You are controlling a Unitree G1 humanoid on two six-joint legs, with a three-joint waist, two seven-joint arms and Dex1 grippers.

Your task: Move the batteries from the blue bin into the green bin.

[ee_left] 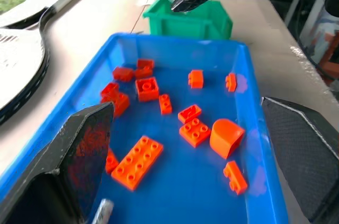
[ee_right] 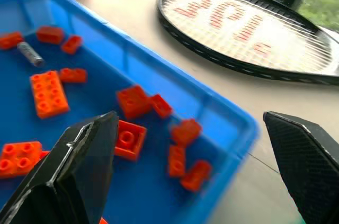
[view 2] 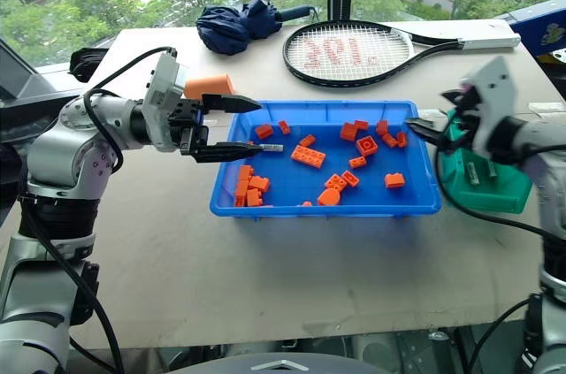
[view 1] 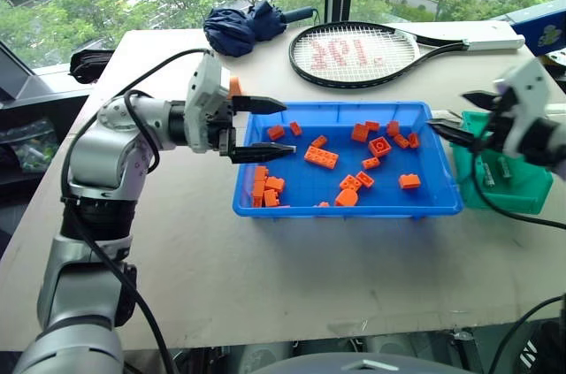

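Showing red marks, unreadable: racket [view 1: 354, 54] strings.

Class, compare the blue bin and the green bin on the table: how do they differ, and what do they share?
The blue bin is wide and shallow; the green bin is much smaller and deeper. The blue bin holds many orange bricks and one battery; the green bin holds two batteries and no bricks. Both are open-topped plastic containers, standing side by side.

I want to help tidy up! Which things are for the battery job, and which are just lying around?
For the job: battery, blue bin, green bin, left pincer, right pincer.

Just lying about: orange bricks, tennis racket, folded umbrella.
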